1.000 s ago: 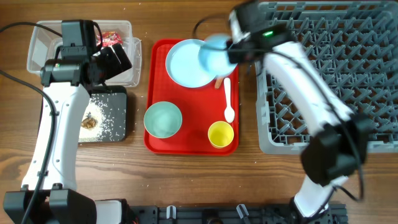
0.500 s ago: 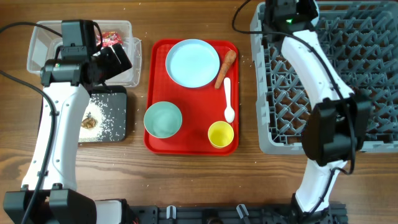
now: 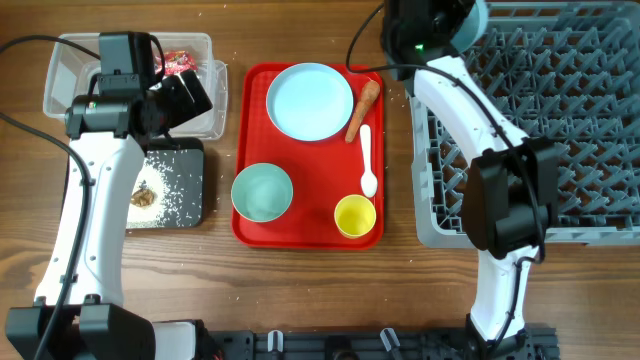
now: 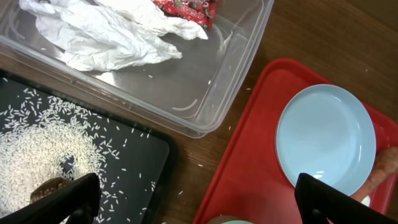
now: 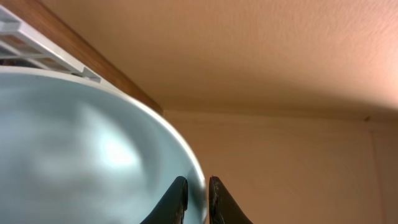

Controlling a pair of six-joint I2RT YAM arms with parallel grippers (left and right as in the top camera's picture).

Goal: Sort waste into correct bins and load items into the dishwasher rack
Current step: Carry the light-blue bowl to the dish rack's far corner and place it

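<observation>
My right gripper (image 5: 196, 198) is slightly open around the rim of the light-blue bowl (image 5: 81, 143) and holds it tilted above the back left corner of the grey dishwasher rack (image 3: 530, 120). In the overhead view the bowl (image 3: 478, 14) shows beside the raised wrist. My left gripper (image 4: 199, 205) is open and empty, hovering over the clear tub (image 4: 205, 93) and black tray (image 4: 134, 155). The tub holds the white tissue (image 4: 112, 34) and red wrapper (image 4: 186, 7). Rice (image 4: 43, 146) and a brown scrap (image 4: 46, 188) lie in the black tray.
The red serving tray (image 3: 250, 120) carries the light-blue plate (image 3: 310, 100), the carrot (image 3: 362, 108), the white spoon (image 3: 367, 160), the pale-green bowl (image 3: 262, 191) and the yellow cup (image 3: 354, 215). A few rice grains lie on the wood.
My right arm has carried the light-blue bowl from above the red tray to over the rack's back left corner, tilting the wrist upward. The left arm has not moved.
</observation>
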